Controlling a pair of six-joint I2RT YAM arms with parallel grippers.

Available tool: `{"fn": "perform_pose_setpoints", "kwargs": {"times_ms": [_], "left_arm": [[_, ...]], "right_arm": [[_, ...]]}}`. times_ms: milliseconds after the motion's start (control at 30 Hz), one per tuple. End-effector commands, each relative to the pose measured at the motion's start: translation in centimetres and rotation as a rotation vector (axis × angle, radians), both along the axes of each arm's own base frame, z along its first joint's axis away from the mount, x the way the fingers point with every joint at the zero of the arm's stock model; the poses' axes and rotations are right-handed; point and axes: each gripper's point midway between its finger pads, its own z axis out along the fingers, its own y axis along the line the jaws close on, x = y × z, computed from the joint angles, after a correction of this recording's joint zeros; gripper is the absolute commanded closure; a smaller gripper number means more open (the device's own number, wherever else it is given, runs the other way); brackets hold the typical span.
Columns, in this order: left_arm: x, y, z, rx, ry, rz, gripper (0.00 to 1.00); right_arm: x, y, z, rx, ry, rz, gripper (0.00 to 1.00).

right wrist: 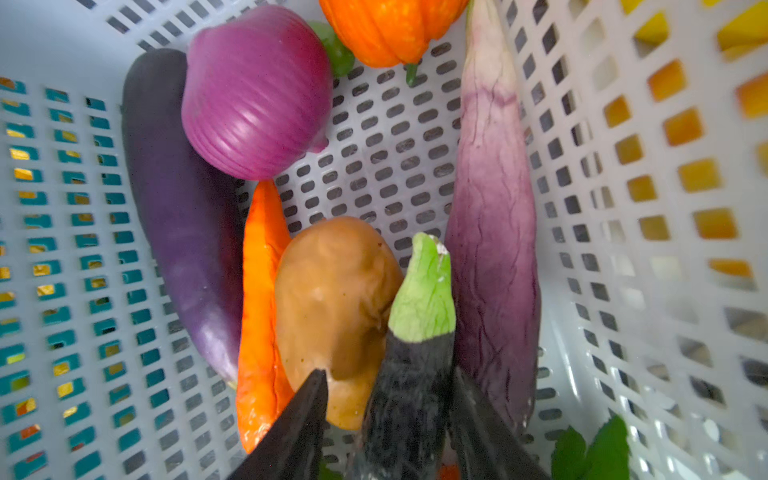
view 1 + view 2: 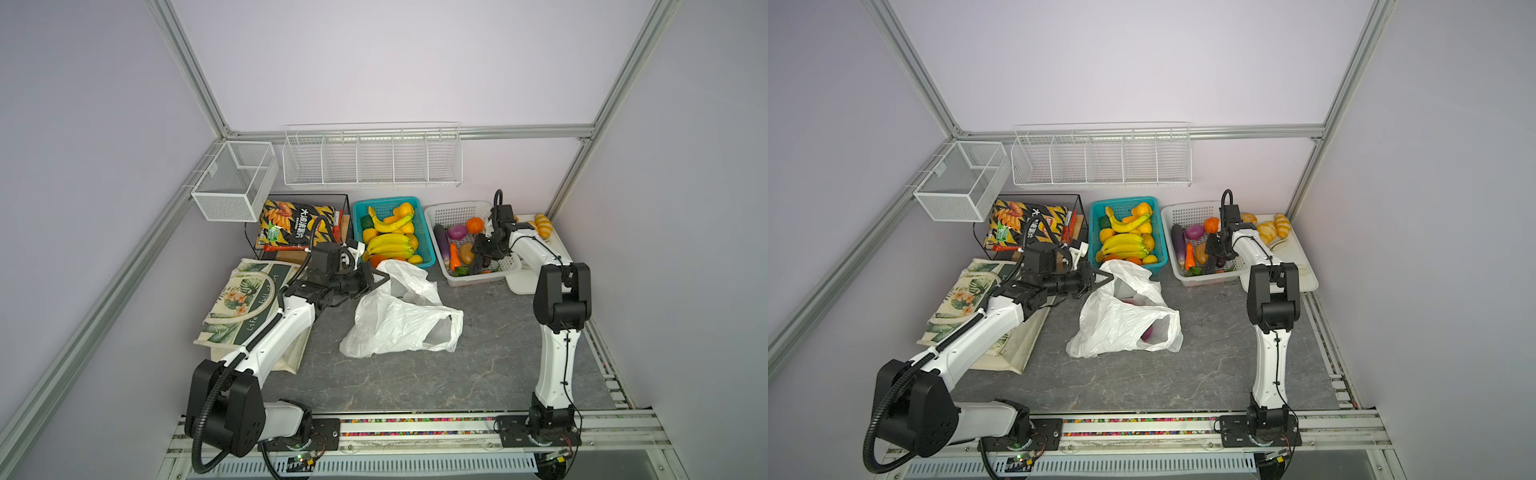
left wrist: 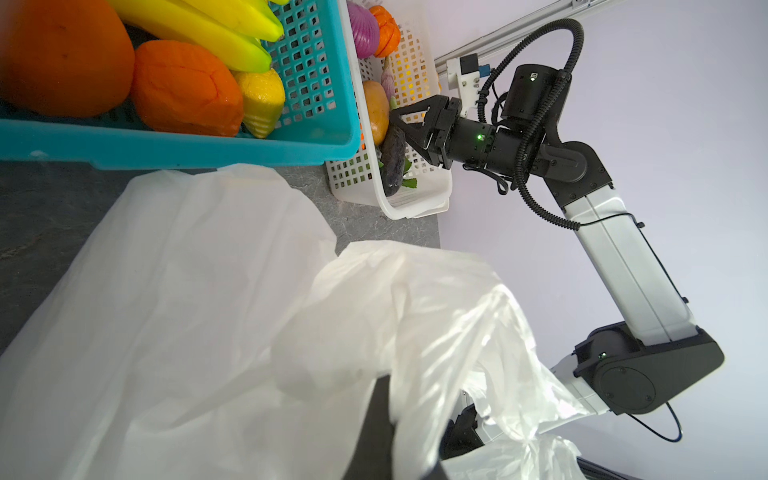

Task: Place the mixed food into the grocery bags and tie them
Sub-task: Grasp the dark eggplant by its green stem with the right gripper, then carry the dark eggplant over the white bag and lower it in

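My left hand point(image 2: 384, 277) is pinched together on the far-left edge of the white plastic bag point(image 2: 399, 320), which sits mid grey surface point(image 2: 415, 374). The bag is crumpled with its mouth facing right, and something purplish point(image 2: 1148, 333) is inside, can't tell what. The canvas tote point(image 2: 241, 299) lies flat at left, partly under my left arm point(image 2: 282, 328).

My right hand point(image 1: 388, 371) is down in the white basket point(image 2: 453, 211) at far right. Its fingers point(image 1: 299, 424) are apart, one on each side of a dark eggplant point(image 1: 409, 395) with a green stem. Clamped or just around it, can't tell.

Same basket: purple onion point(image 1: 255, 91), long purple eggplant point(image 1: 178, 208), carrot point(image 1: 262, 291), potato point(image 1: 332, 299). Teal basket point(image 2: 386, 200) with bananas point(image 2: 388, 243) is just left of it. Black-and-yellow chip bag point(image 2: 297, 224) is far left.
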Motion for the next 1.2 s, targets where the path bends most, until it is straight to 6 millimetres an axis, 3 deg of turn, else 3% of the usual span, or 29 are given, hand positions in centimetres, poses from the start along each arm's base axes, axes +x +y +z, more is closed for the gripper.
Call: {"fn": "perform_pose_setpoints", "kwargs": {"times_ms": [0, 167, 267, 400, 567, 700, 800, 933, 1167], "left_arm": [[-0.2, 0.2, 0.1, 0.005, -0.02, 0.002, 1.0], [-0.2, 0.2, 0.1, 0.005, -0.019, 0.001, 1.0], [-0.1, 0.2, 0.2, 0.004, -0.023, 0.002, 1.0], [-0.2, 0.2, 0.3, 0.002, -0.026, 0.001, 1.0], [-0.2, 0.3, 0.4, -0.003, -0.026, 0.004, 1.0], [-0.1, 0.3, 0.5, -0.004, -0.028, 0.004, 1.0], [-0.1, 0.2, 0.6, -0.006, -0.029, 0.003, 1.0], [0.0, 0.1, 0.5, -0.008, -0.029, 0.003, 1.0], [0.0, 0.0, 0.5, -0.012, -0.023, -0.004, 1.0]], "right_arm": [[-0.1, 0.5, -1.5, 0.006, 0.034, 0.009, 0.48], [-0.1, 0.3, -2.0, -0.005, 0.046, 0.013, 0.54], [0.1, 0.1, -0.8, -0.01, 0.02, 0.01, 0.63], [0.4, -0.3, 2.8, -0.012, -0.059, 0.006, 0.73], [-0.4, -0.5, 7.8, 0.001, -0.174, 0.001, 0.75], [-2.2, 0.1, 12.3, 0.059, -0.276, 0.007, 0.76], [-5.1, 1.3, 14.7, 0.129, -0.332, 0.029, 0.76], [-11.4, 3.6, 15.8, 0.164, -0.371, 0.099, 0.76], [-22.6, 7.6, 12.8, 0.104, -0.389, 0.373, 0.75]]}}
